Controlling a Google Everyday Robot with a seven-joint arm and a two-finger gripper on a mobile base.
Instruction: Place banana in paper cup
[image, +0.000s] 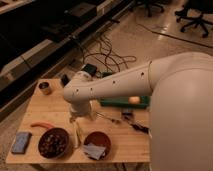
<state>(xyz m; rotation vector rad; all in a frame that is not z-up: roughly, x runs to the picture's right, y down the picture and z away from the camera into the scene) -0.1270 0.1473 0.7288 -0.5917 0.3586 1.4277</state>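
The banana (78, 134) is a slim pale yellow stick lying on the wooden table (40, 107), between the two front bowls. My gripper (76, 118) hangs down from the white arm (110, 87) just above the banana's far end. The arm's wrist covers the table right behind it. The paper cup is hidden or out of view.
A dark bowl of brown pieces (54, 143) and a red-brown bowl holding a packet (96, 145) stand at the front. An orange-red carrot piece (42, 125), a blue pad (21, 142), a metal tin (45, 88), a dark jar (65, 80), a green tray (120, 103) with a yellow ball (134, 100) and utensils (109, 118) surround them.
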